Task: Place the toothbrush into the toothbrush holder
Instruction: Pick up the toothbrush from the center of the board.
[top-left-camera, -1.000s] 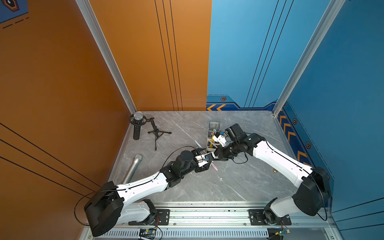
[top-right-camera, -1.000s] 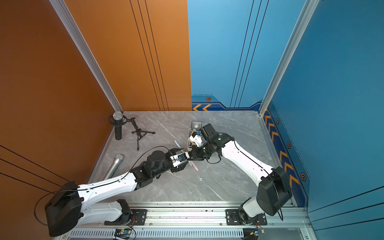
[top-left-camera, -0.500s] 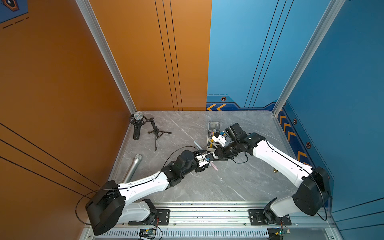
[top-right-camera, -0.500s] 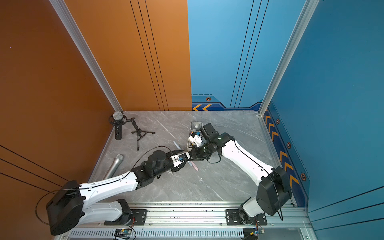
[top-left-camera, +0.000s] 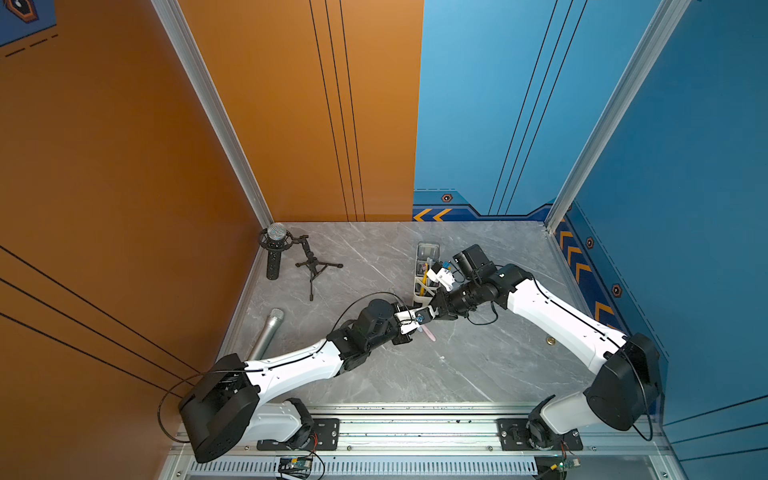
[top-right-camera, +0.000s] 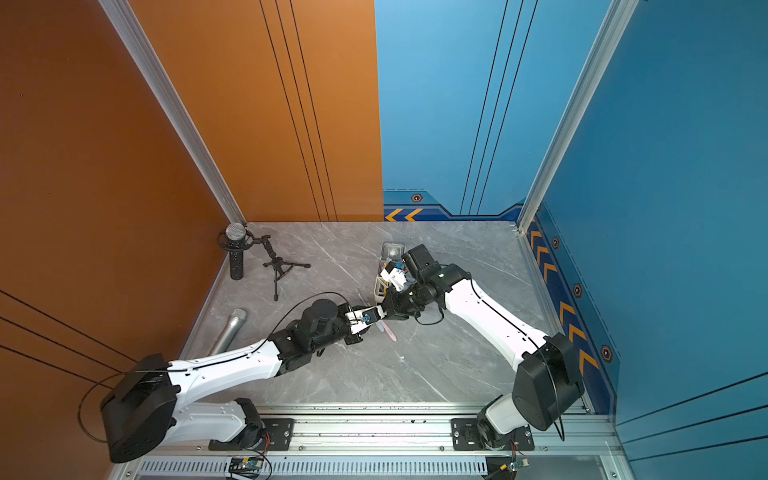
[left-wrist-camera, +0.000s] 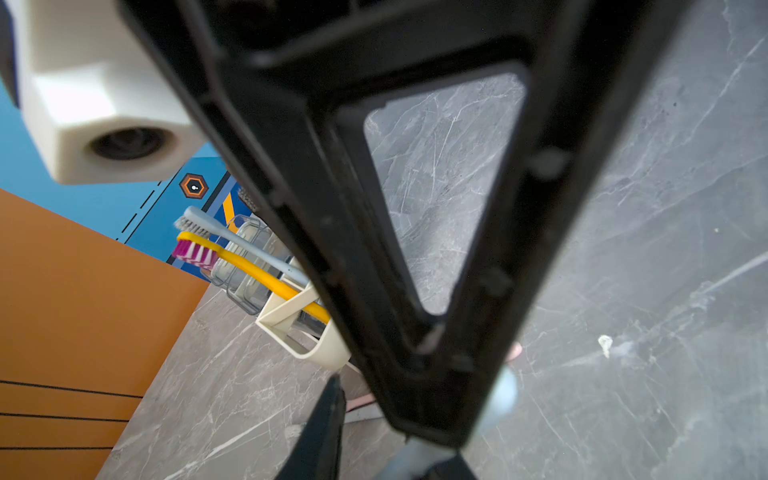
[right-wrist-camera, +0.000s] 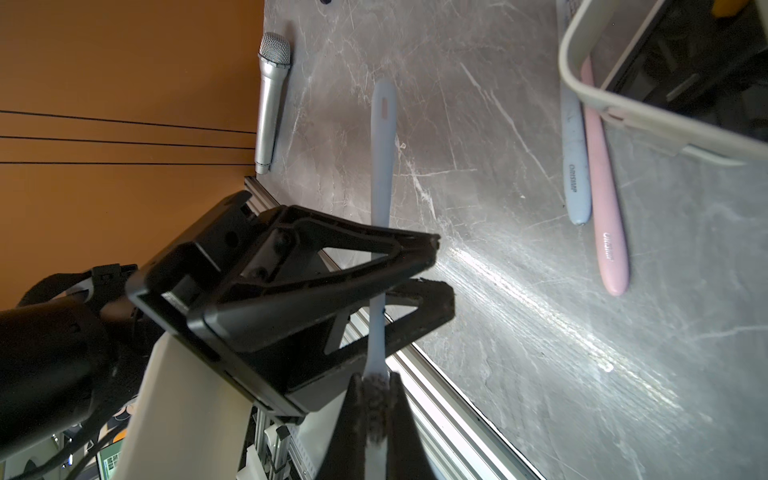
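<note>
Grey marble bench (top-left-camera: 457, 374): my left end effector (right-wrist-camera: 442, 270) has narrowed around the pale-blue toothbrush (right-wrist-camera: 382, 166), grip uncertain; my right end effector (right-wrist-camera: 376, 415) clamps its head, near the toothbrush holder (top-left-camera: 420, 296). Handover looks underway.
</note>
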